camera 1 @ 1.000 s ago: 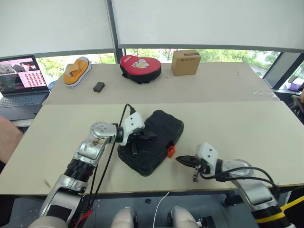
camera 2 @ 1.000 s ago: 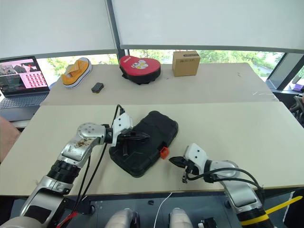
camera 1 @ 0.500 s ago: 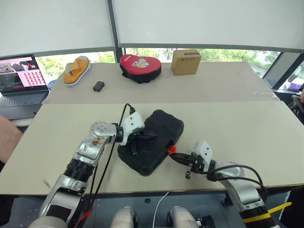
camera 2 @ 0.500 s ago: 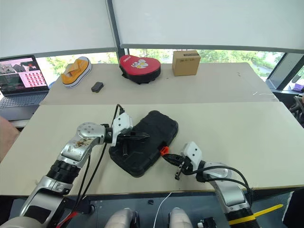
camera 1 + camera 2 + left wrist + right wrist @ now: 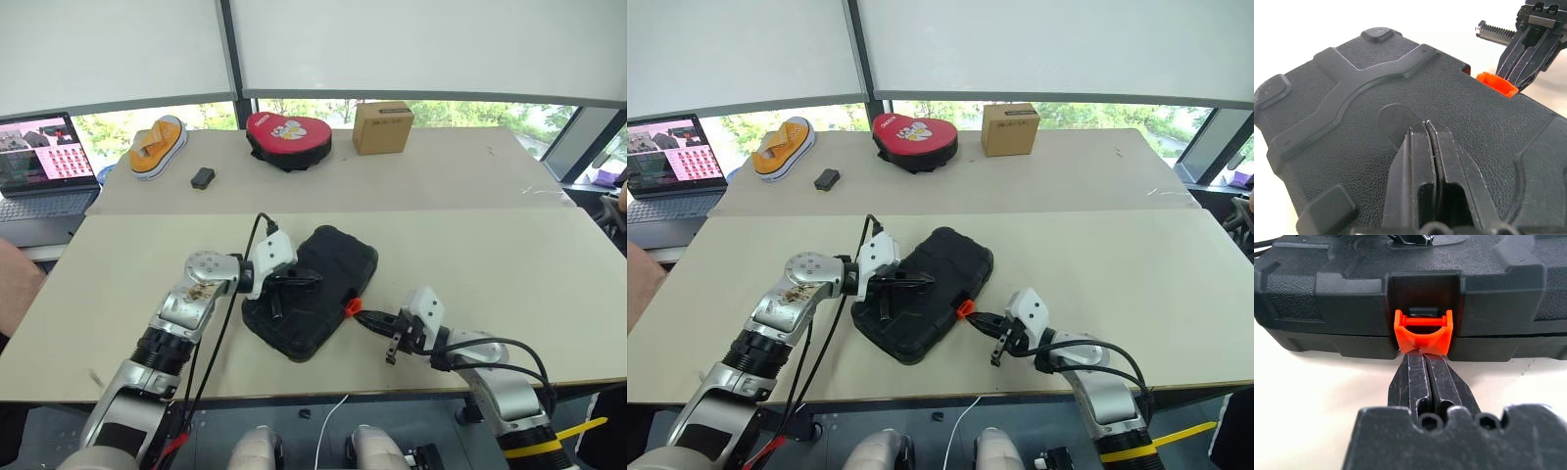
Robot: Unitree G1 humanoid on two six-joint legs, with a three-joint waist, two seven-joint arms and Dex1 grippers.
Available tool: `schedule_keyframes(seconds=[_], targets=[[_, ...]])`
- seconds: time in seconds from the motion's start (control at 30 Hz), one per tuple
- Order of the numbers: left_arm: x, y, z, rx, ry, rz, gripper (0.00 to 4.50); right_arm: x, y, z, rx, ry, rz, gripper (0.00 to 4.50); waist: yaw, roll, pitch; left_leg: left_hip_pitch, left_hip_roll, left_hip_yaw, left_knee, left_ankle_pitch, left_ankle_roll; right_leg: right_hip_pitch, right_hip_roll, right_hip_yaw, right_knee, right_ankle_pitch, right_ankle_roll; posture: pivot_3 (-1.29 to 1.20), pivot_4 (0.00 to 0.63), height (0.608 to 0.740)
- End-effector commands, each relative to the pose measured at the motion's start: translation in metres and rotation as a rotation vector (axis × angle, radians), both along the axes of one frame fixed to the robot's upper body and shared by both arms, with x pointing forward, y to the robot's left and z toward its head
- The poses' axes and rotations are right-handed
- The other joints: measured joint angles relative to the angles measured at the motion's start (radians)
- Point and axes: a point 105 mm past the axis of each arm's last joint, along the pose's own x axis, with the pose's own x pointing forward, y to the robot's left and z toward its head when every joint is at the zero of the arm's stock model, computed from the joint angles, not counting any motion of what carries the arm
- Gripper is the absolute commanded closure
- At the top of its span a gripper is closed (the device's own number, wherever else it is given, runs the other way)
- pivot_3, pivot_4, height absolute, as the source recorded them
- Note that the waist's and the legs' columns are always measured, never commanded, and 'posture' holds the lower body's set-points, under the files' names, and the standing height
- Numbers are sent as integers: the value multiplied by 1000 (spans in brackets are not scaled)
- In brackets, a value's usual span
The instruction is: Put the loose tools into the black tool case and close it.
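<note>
On the desk, the black tool case lies with its lid down at the middle of the near edge, no loose tools left around it. The left gripper, fingers pressed together, bears on the lid, unmoved. The right gripper, also pressed together, has slid in from four o'clock over the last second and now touches the orange latch, which looks not yet snapped home.

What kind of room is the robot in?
Probably an office or a lab workroom. There are big plain tables pushed together by a row of windows with blinds down, an open laptop at the side, and a black tool case on the near table.
</note>
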Motion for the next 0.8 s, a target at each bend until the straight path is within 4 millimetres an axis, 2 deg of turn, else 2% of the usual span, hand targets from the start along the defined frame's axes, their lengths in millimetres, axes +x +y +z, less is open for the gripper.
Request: schedule_keyframes(seconds=[0.03,0.53,0.6,0.77,0.8], targets=[[-17,14,-66,136,239,53,4395,2,21,43,99,-155,59,4500,-1,0,0,0,0,0,0,0,0,0,0,0,0,0,0,0,150,740],[-22,13,-73,146,268,45,4395,9,31,46,109,-152,51,4500,-8,0,0,2,0,0,-3,0,0,0,2,3,0,0,0,0,150,740],[-21,11,-67,99,241,47,4395,9,29,41,80,-142,55,4500,-8,-1,0,4,0,0,-4,0,0,0,1,4,0,0,0,0,150,740],[-20,19,-31,-88,136,52,4395,5,9,46,61,-160,40,4500,-9,2,2,5,-1,2,-8,0,0,-1,1,7,-1,0,0,0,150,740],[-22,23,-21,-126,107,49,4019,4,2,48,60,-155,36,4500,-9,1,3,4,-1,3,-8,0,0,-2,2,8,-1,1,-1,0,150,740]])
